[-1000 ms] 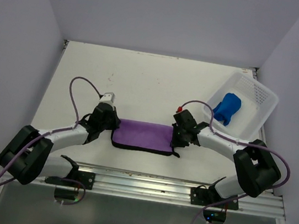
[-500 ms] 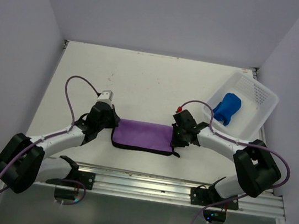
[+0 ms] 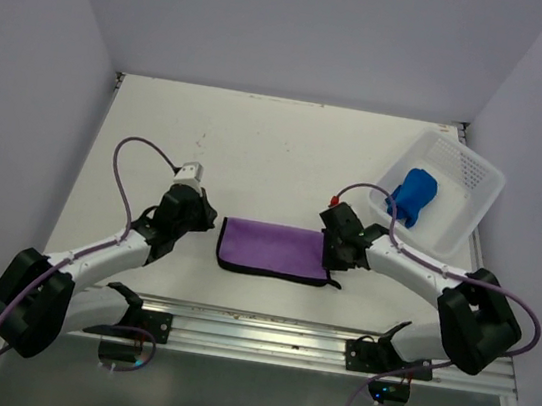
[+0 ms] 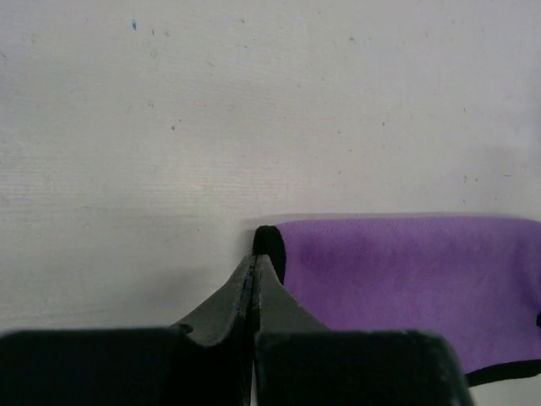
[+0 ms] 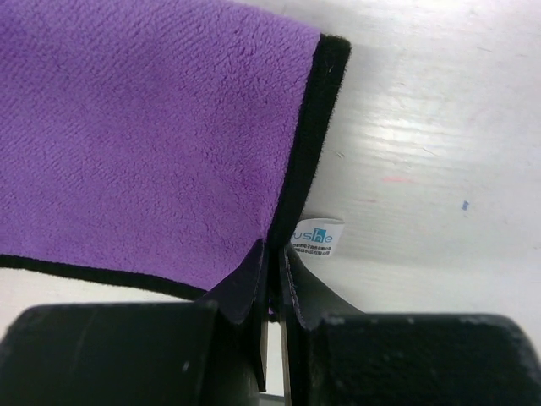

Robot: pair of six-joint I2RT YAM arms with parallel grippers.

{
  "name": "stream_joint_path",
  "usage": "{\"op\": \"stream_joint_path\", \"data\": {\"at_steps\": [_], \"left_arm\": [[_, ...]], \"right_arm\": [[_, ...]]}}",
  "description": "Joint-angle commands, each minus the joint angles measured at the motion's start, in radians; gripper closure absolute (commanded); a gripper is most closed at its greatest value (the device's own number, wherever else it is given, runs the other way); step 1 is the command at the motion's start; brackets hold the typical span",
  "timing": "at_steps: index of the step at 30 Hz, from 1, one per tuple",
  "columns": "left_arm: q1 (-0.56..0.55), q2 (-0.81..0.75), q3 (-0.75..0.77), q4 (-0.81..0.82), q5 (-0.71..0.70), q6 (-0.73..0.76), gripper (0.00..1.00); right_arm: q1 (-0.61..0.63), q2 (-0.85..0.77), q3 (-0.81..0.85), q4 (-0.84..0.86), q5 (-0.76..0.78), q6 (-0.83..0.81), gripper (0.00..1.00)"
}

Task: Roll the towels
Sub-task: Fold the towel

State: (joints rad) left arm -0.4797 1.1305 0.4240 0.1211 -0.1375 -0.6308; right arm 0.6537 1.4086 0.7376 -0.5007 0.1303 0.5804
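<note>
Our right tool (image 5: 272,254), pinching the purple towel (image 3: 274,251) by its dark edge, has dragged it rightward across the desk (image 3: 258,151), away from our clenched, empty left tool (image 4: 255,262); rolling hasn't started.

White shells, black joints and looping purple cables (image 3: 143,142) mark the left arm (image 3: 108,249) and right arm (image 3: 408,268); the left gripper (image 4: 254,264) and right gripper (image 5: 272,252) are black, tapered.

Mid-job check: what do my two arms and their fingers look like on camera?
The left arm and right arm are white tubular links with bulky black joints. A purple cable loops along each. The fingers are matte black, tapering to thin wedge tips. The left wrist carries a silver block; the right wrist shows a small red mark.
</note>
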Motion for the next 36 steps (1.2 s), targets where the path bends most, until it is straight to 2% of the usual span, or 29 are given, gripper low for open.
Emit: {"op": "stream_joint_path", "data": {"at_steps": [1, 9, 14, 18, 36], "left_arm": [[0.004, -0.008, -0.019, 0.035, 0.019, 0.008, 1.0], [0.004, 0.104, -0.122, 0.202, 0.099, -0.049, 1.0], [0.003, 0.143, -0.13, 0.239, 0.11, -0.064, 1.0], [0.003, 0.163, -0.12, 0.264, 0.128, -0.067, 1.0], [-0.005, 0.143, -0.156, 0.307, 0.177, -0.075, 1.0]], "right_arm": [[-0.005, -0.074, 0.029, -0.105, 0.074, -0.025, 1.0], [-0.002, -0.145, 0.121, -0.173, -0.023, -0.04, 1.0], [0.004, -0.14, 0.198, -0.205, -0.052, -0.043, 1.0], [0.012, -0.116, 0.239, -0.173, -0.156, -0.054, 1.0], [0.224, 0.225, 0.577, -0.182, -0.144, -0.028, 1.0]]}}
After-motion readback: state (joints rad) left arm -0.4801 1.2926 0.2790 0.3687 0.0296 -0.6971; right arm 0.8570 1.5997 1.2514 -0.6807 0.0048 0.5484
